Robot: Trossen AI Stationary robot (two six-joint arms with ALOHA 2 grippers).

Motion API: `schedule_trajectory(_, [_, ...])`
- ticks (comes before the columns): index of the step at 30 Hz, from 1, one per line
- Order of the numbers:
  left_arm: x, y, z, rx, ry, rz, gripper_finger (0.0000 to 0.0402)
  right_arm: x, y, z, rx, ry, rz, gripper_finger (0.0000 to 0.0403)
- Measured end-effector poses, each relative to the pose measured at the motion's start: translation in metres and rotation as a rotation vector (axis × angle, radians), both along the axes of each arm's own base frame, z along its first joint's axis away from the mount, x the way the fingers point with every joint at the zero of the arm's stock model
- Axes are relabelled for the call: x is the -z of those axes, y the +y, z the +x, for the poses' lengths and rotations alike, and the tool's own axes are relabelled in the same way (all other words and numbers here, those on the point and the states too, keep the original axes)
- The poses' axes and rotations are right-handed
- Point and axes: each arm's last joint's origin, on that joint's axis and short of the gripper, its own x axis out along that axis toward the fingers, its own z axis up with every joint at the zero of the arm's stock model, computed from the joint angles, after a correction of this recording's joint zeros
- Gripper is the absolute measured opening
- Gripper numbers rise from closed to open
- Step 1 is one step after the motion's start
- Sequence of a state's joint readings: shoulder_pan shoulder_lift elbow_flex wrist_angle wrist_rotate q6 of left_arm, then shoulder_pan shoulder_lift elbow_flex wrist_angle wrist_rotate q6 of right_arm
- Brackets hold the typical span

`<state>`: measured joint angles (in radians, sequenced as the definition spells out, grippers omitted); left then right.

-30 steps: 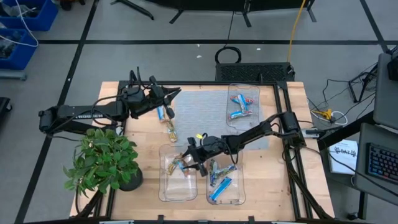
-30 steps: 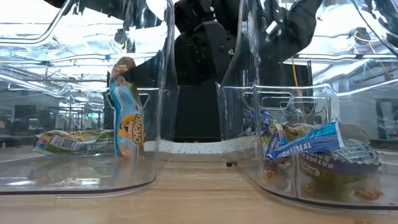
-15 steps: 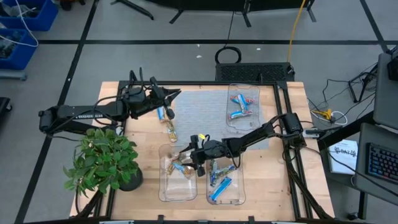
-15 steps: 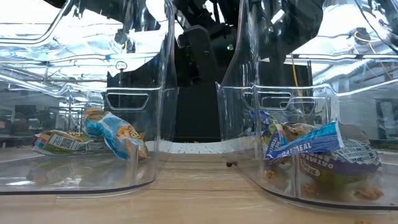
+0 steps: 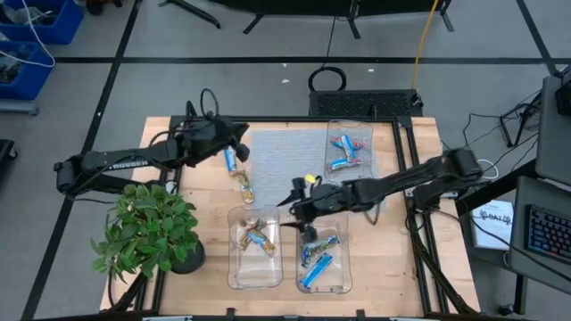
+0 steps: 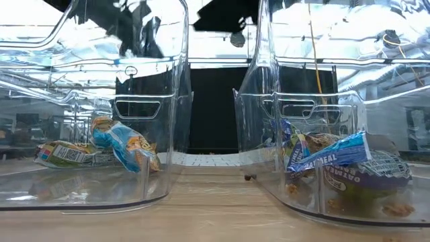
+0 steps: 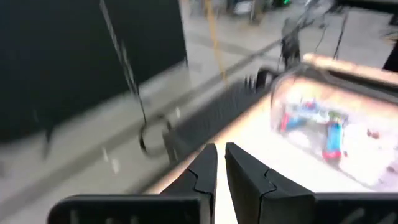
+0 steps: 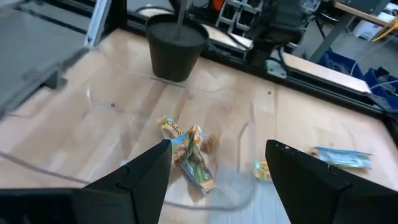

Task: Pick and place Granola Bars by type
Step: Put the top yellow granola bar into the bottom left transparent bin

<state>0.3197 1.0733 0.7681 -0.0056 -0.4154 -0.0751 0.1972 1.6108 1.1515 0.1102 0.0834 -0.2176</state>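
Note:
My right gripper [image 5: 292, 205] [image 8: 217, 171] hangs open and empty above the gap between the two near trays. Below it, the near left tray [image 5: 234, 267] has a blue bar [image 5: 260, 239] [image 6: 125, 145] lying tilted on other bars [image 8: 185, 144]. The near right tray [image 5: 344, 267] contains several blue bars [image 6: 336, 158]. A blue bar [image 5: 230, 160] and a tan bar [image 5: 244, 188] lie flat on the table near my left gripper [image 5: 241, 136] [image 7: 221, 163], which is shut, empty and raised at the mat's far left corner.
A far clear tray [image 5: 366, 169] on the grey mat [image 5: 285, 152] contains blue and red bars. A potted plant [image 5: 147, 232] stands at the table's near left corner, close to the near left tray. No bare wood lies between the mat and the near trays.
My right gripper let go of the blue bar it held upright inside the near left tray. The bar fell over and now lies tilted on the bars there. The gripper then rose out of the tray and moved toward the table's right and far side.

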Motion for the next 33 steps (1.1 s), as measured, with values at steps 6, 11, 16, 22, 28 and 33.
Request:
schedule_trajectory(6, [0.019, 0.017, -0.016, -0.207, -0.051, -0.328, 0.0037, -0.019, -0.016, -0.053, 0.178, -0.049, -0.056, 0.0254])
schedule_trajectory(11, [0.025, 0.025, -0.023, -0.179, -0.050, -0.483, 0.0037, -0.009, -0.035, -0.102, 0.383, -0.141, -0.086, 0.0254])
schedule_trajectory(16, [0.029, 0.026, -0.027, -0.187, -0.038, -0.548, 0.0037, 0.012, -0.051, -0.135, 0.423, -0.298, -0.027, 0.0254])
schedule_trajectory(22, [0.033, 0.027, -0.030, -0.212, 0.005, -0.567, 0.0037, 0.032, -0.060, -0.149, 0.322, -0.312, 0.043, 0.0254])
schedule_trajectory(28, [0.058, 0.031, -0.035, -0.362, 0.125, -0.735, 0.0043, 0.031, -0.060, -0.152, 0.320, -0.332, 0.024, 0.0254])
schedule_trajectory(33, [0.076, 0.035, -0.027, -0.343, 0.202, -0.832, 0.0108, 0.031, -0.060, -0.152, 0.314, -0.337, 0.000, 0.0254])
